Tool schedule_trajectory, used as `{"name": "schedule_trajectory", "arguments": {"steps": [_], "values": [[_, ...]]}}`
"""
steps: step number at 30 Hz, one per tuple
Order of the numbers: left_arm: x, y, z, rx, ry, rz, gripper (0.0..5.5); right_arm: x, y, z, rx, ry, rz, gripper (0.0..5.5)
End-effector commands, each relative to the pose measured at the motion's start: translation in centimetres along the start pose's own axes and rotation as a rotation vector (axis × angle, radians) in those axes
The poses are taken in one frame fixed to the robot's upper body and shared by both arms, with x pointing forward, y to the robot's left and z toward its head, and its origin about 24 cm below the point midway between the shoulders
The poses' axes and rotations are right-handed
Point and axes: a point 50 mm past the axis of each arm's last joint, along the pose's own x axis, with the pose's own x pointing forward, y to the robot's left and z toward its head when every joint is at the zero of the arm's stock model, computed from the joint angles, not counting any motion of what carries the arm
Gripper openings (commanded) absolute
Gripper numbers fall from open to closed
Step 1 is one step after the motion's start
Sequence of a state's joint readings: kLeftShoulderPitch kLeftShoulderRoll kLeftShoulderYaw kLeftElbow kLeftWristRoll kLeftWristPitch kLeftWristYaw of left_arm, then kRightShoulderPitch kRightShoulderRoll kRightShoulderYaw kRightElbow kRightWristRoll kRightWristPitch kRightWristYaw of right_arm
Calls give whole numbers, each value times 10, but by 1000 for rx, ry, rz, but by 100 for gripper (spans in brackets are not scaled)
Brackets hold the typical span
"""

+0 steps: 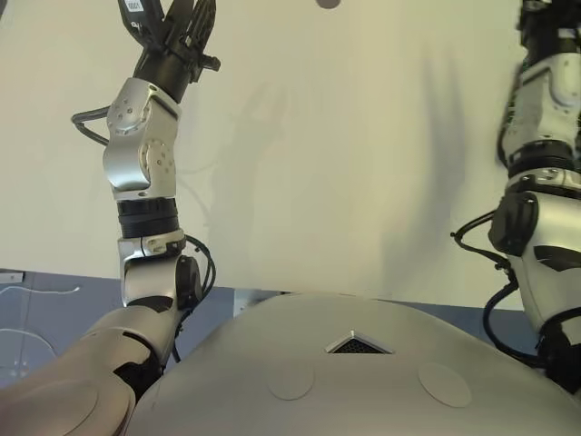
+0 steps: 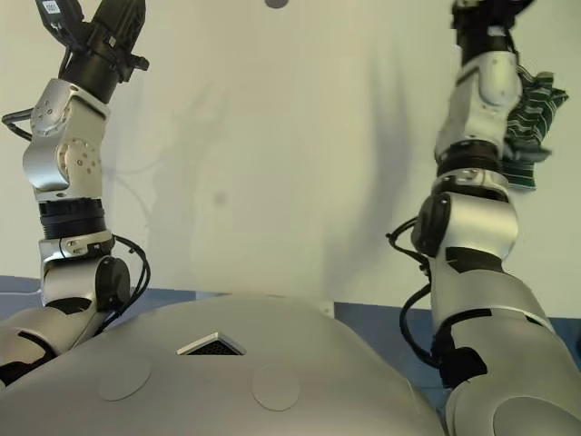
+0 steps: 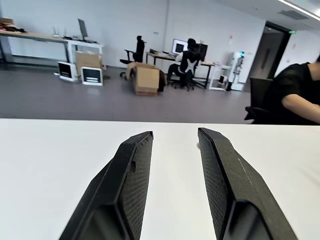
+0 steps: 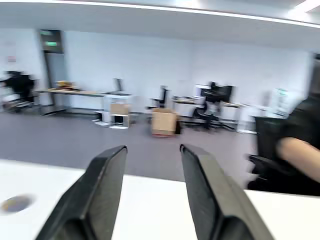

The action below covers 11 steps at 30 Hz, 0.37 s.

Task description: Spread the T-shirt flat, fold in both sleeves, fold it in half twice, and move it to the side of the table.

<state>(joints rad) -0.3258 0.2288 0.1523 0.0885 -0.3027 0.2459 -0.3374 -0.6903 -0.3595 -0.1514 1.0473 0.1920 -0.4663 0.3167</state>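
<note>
Green-checked, the T-shirt [image 2: 537, 127] lay bunched at the far right, much nearer the open, empty right gripper [image 4: 152, 149] than the equally open left gripper [image 3: 175, 137].

White table [image 1: 318, 182] lies open ahead; the T-shirt [image 2: 531, 127], apparently bunched, sits far right.

Grey floor [image 3: 75, 102], desks [image 3: 35, 36], cardboard box [image 3: 146, 81]
</note>
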Motion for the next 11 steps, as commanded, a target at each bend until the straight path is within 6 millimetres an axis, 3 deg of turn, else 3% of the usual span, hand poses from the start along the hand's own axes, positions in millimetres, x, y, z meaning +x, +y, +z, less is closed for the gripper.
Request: {"name": "schedule_trajectory", "arguments": {"steps": [1,11], "values": [[2,3,-10,158,20,41,165,-21,17,-37,5,135,29,198],[6,15,-19,207,26,107,165,-15,11,-31,2,116,-74,198]]}}
